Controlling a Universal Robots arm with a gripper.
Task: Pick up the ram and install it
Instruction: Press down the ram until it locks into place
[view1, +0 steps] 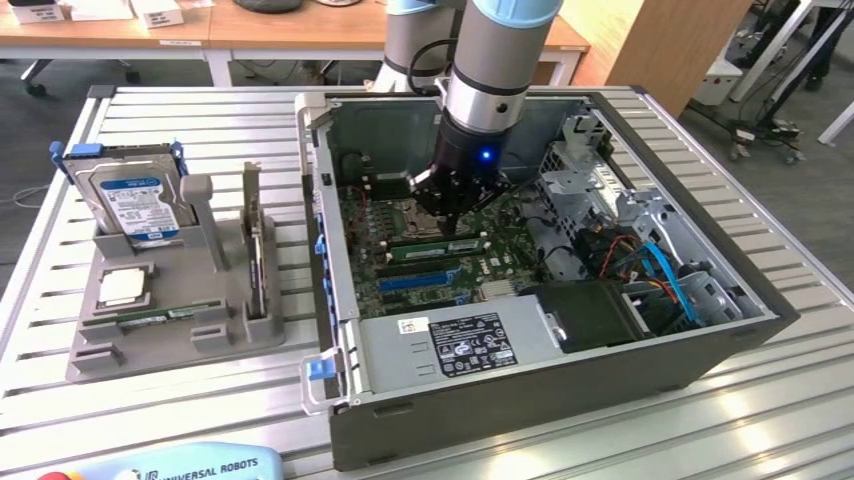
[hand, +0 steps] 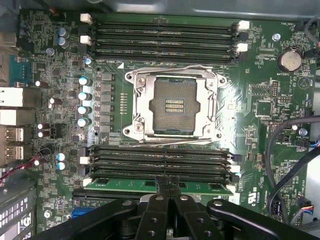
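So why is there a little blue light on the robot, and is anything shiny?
In the exterior view a small blue lamp glows on the gripper body above the computer case; in the wrist view, the metal frame around the processor socket glints, and the motherboard has pale glare beside it.

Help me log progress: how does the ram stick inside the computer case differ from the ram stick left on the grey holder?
The ram stick in the case stands on edge in a motherboard slot, with the shut gripper pressing on its top edge; the ram stick on the grey holder lies in a groove with nothing touching it. The first sits among empty memory slots beside the CPU socket; the second lies near the hard drive. Both are long, narrow green boards.
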